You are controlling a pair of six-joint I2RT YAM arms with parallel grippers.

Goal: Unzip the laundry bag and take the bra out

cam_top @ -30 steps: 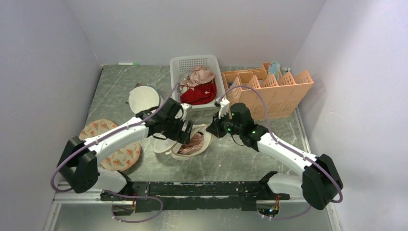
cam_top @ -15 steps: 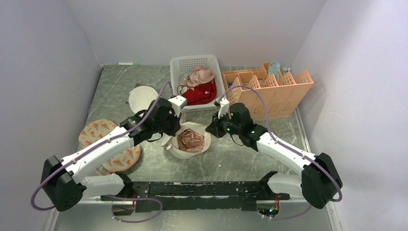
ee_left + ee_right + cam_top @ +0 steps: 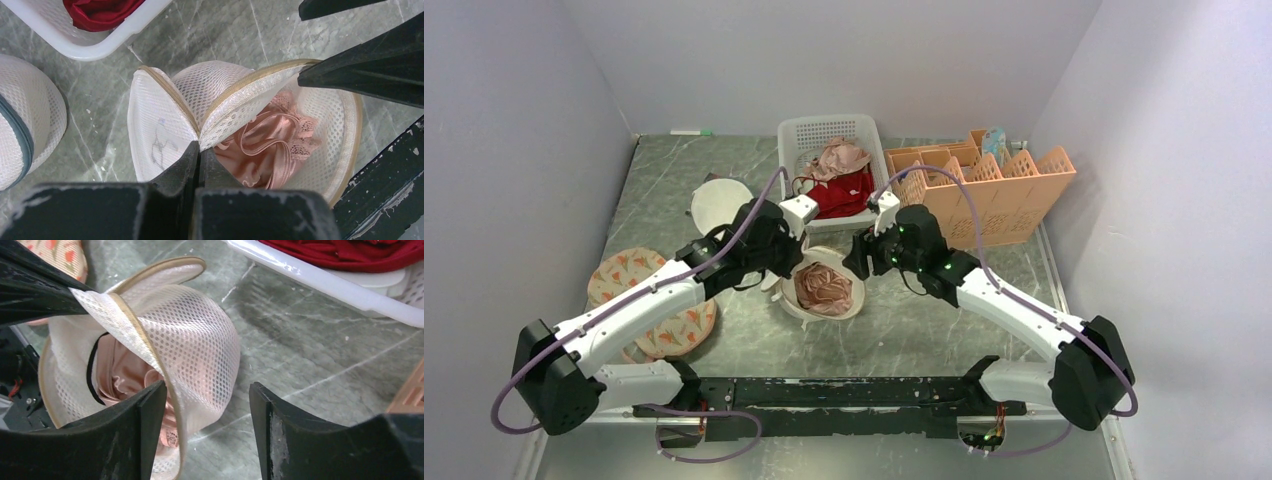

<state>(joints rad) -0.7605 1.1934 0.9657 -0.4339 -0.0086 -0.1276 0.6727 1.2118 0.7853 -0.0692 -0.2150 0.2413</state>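
The cream mesh laundry bag (image 3: 856, 300) lies unzipped at the table's middle, its lid flap (image 3: 160, 125) folded up to the left. A pink bra (image 3: 822, 288) sits crumpled inside it, and its straps and lace (image 3: 270, 145) show in the left wrist view. My left gripper (image 3: 199, 150) is shut on the bag's zip rim where the flap meets the bowl. On the bag's right side, my right gripper (image 3: 207, 387) stands open. The mesh wall and rim (image 3: 195, 340) hang loose between its fingers, with the bra (image 3: 120, 370) just behind the left one.
A white basket (image 3: 824, 120) holding red and pink clothes stands behind the bag. An orange divider rack (image 3: 994, 200) is at the back right. A whiter round bag (image 3: 722, 205) and a floral pouch (image 3: 654, 300) lie to the left.
My left gripper has shut on the bag's rim and pulled the flap back to the left, showing the bra. My right gripper has opened and let go of the rim.
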